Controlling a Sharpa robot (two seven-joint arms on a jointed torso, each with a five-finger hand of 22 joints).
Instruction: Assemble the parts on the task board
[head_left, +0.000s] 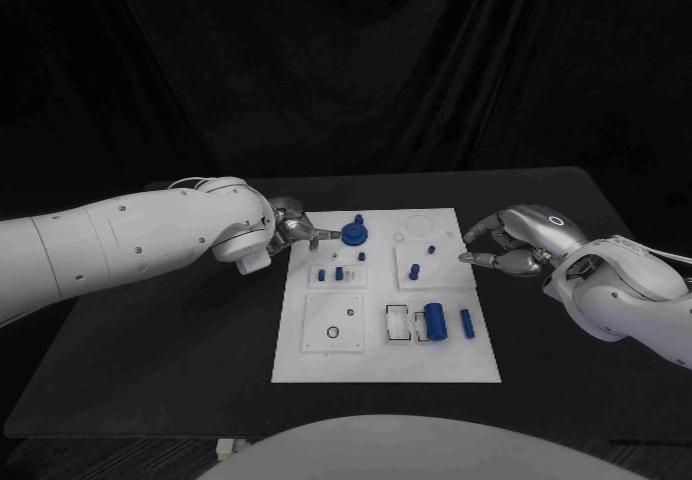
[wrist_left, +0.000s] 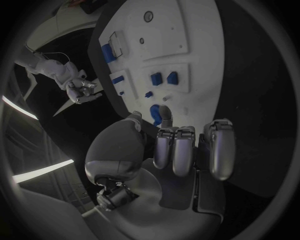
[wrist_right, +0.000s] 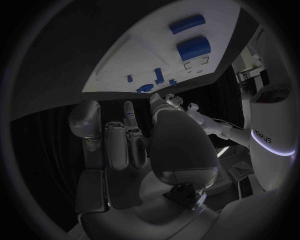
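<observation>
The white task board (head_left: 387, 355) lies in the middle of the black table. A tall blue knob (head_left: 355, 234) stands near its far left corner, with several small blue pegs (head_left: 339, 272) in front of it on the left and a peg (head_left: 414, 270) to the right. A thick blue cylinder (head_left: 434, 322) and a slimmer one (head_left: 466, 321) lie near the right edge. My left hand (head_left: 296, 230) hovers at the board's far left edge, thumb and one finger (wrist_left: 164, 116) reaching toward the knob (wrist_left: 154, 114), holding nothing. My right hand (head_left: 498, 248) sits at the right edge, fingers curled in, nothing visible in them.
A raised square plate with a small hole (head_left: 333, 322) takes the board's near left. A slotted holder (head_left: 397, 323) sits beside the thick cylinder. Bare black table (head_left: 159, 350) runs round the board on both sides and in front.
</observation>
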